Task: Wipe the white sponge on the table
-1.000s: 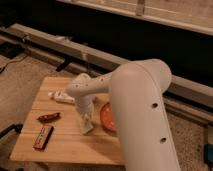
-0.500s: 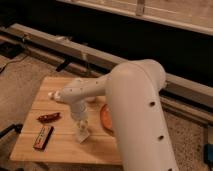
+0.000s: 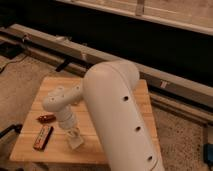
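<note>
Pincer [image 3: 75, 138] pointing down near the front edge of the counter [image 3: 54, 86], pinched shut on the white sponge [image 3: 77, 145], sponge touching the wood, dark bar [image 3: 43, 137] just left, open wood toward the far edge

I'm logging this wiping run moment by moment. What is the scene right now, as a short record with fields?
gripper: gripper points down, low over the table's front-left part, shut on the sponge
sponge: small, flat, pale white sponge at the gripper's tip, down at the tabletop
table: small table with a light tan wooden plank top
left of gripper: dark rectangular bar lying flat, apart from the sponge
behind bar: small reddish-brown object
arm: bulky white robot arm hides the table's right side
</note>
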Action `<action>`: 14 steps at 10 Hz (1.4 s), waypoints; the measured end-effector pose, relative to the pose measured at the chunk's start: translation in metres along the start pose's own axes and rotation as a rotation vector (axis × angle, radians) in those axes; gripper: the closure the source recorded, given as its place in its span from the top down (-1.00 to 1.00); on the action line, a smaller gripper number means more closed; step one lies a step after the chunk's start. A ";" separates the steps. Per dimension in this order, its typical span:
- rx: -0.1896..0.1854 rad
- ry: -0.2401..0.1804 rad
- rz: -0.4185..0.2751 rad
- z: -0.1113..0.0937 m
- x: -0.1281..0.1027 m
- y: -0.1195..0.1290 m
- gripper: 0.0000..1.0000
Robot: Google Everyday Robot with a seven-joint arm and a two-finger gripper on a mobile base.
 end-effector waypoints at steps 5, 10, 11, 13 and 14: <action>0.000 -0.001 -0.001 -0.001 0.000 0.000 -0.78; -0.033 -0.046 -0.021 -0.016 -0.025 0.017 -0.78; -0.051 -0.067 -0.024 -0.026 -0.042 0.027 -0.78; -0.068 -0.089 -0.028 -0.038 -0.063 0.040 -0.78; -0.072 -0.101 -0.025 -0.042 -0.070 0.038 -0.78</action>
